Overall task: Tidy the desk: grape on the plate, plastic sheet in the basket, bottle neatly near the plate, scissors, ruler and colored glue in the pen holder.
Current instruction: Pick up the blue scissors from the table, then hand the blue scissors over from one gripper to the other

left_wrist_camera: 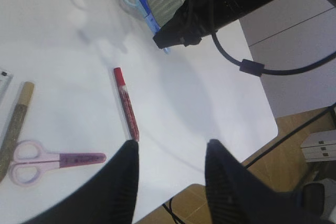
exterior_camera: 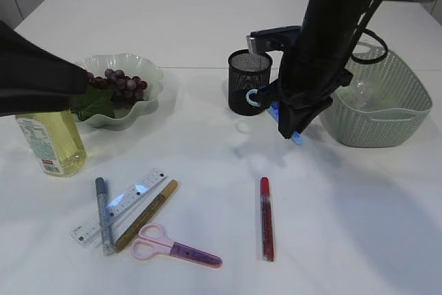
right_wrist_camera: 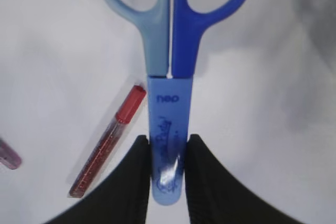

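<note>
My right gripper (right_wrist_camera: 168, 139) is shut on the sheathed blade end of the blue scissors (right_wrist_camera: 169, 51), which hang just right of the black mesh pen holder (exterior_camera: 248, 81). My left gripper (left_wrist_camera: 170, 150) is open and empty, high over the table's left side. On the table lie pink scissors (exterior_camera: 176, 248), a clear ruler (exterior_camera: 121, 206), and red (exterior_camera: 266, 217), gold (exterior_camera: 146, 214) and silver (exterior_camera: 103, 213) glue sticks. Grapes (exterior_camera: 121, 82) rest on the green plate (exterior_camera: 148, 105). The bottle (exterior_camera: 52, 139) stands beside it.
The green woven basket (exterior_camera: 376, 126) stands at the right behind my right arm, with something clear inside it. My left arm (exterior_camera: 41, 77) fills the left edge of the exterior view. The table's front right corner shows past the left gripper.
</note>
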Robot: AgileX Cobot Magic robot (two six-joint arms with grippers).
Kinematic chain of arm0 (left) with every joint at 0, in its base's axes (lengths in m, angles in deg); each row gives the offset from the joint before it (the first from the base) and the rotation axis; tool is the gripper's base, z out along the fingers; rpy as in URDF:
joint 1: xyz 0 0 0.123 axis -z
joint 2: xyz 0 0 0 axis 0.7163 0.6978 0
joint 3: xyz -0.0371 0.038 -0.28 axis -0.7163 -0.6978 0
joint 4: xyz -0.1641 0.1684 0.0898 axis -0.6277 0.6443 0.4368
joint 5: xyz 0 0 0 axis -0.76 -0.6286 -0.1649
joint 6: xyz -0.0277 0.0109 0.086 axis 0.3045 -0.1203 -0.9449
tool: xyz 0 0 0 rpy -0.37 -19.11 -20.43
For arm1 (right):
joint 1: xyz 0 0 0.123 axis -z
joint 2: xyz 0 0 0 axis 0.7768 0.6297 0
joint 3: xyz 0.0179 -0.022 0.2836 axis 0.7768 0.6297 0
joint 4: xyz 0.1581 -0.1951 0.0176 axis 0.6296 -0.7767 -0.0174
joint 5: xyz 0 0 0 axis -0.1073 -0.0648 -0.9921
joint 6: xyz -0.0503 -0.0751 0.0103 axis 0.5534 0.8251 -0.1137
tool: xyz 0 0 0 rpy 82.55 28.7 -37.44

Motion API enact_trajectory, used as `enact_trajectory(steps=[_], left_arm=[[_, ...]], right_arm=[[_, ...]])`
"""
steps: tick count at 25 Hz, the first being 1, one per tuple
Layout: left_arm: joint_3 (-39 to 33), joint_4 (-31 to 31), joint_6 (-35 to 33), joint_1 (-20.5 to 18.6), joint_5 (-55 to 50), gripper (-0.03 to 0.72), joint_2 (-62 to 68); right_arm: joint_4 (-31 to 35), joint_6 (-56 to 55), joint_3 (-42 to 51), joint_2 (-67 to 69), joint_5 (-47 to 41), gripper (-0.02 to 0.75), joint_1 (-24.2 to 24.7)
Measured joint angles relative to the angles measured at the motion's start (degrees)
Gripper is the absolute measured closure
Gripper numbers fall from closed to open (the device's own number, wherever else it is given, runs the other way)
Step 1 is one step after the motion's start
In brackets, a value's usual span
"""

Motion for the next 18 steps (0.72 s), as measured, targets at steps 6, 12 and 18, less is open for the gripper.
enact_trajectory(steps=[6, 12, 18], left_arm=[[0.0, -8.93, -8.23, 0.0, 2.82, 0.379, 5.53], [0.0, -21.55, -18.06, 0.4, 4.72, 0.379, 12.15], [0.09, -34.19, -30.21, 5.0, 7.24, 0.377, 19.5]], right_arm=[[1.58, -0.11, 0.0, -3.01, -0.13, 0.555, 0.0], [4.02, -0.22, 0.0, -5.45, -0.25, 0.554, 0.0], [5.68, -0.22, 0.0, -6.44, -0.25, 0.555, 0.0]])
